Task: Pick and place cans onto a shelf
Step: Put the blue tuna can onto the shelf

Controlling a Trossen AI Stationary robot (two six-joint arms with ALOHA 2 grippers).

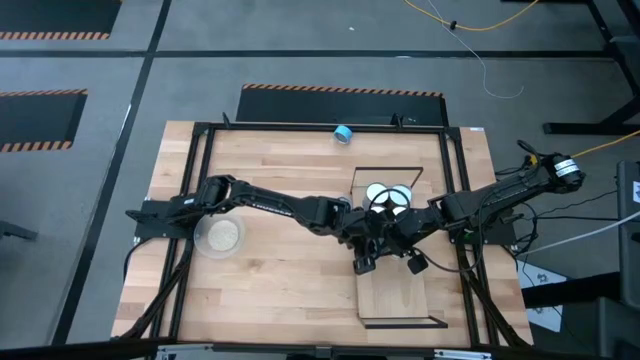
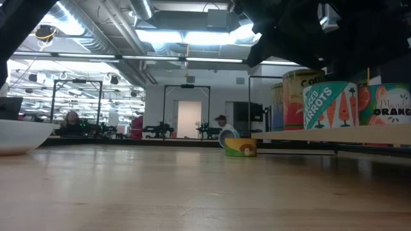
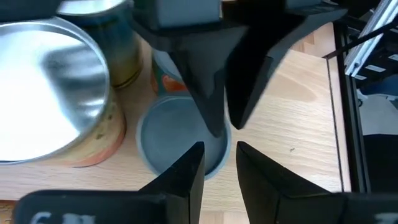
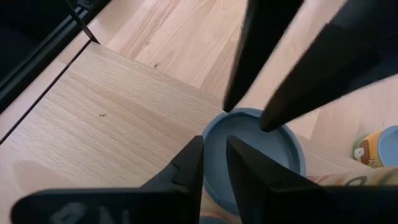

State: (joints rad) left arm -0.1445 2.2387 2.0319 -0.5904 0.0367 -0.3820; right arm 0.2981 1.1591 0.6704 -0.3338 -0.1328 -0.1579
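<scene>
Both arms meet over the far half of the light-wood shelf (image 1: 400, 290). A can with a dull blue-grey top (image 3: 174, 134) stands on the shelf beside a shiny-topped can (image 3: 43, 93); it also shows in the right wrist view (image 4: 261, 155). My right gripper (image 4: 214, 149) is shut down to a narrow gap at this can's rim. My left gripper (image 3: 219, 152) stands a little wider open close beside it, one fingertip over the can's top and one outside the rim; I cannot tell whether it touches. Two white-topped cans (image 1: 388, 195) show just beyond the arms. My right gripper has the blue-grey can's rim (image 4: 208, 134) between its two fingers, one fingertip (image 3: 217, 130) over the top inside the rim and one outside the wall. The fingers come from above. The can stands upright on the shelf.
Several labelled cans (image 2: 331, 106) stand in a row on the shelf (image 2: 321, 135). One can (image 1: 342, 133) stands alone on the tabletop near the far edge. A clear round dish (image 1: 220, 236) sits at the left. A black frame (image 1: 200, 200) borders the table.
</scene>
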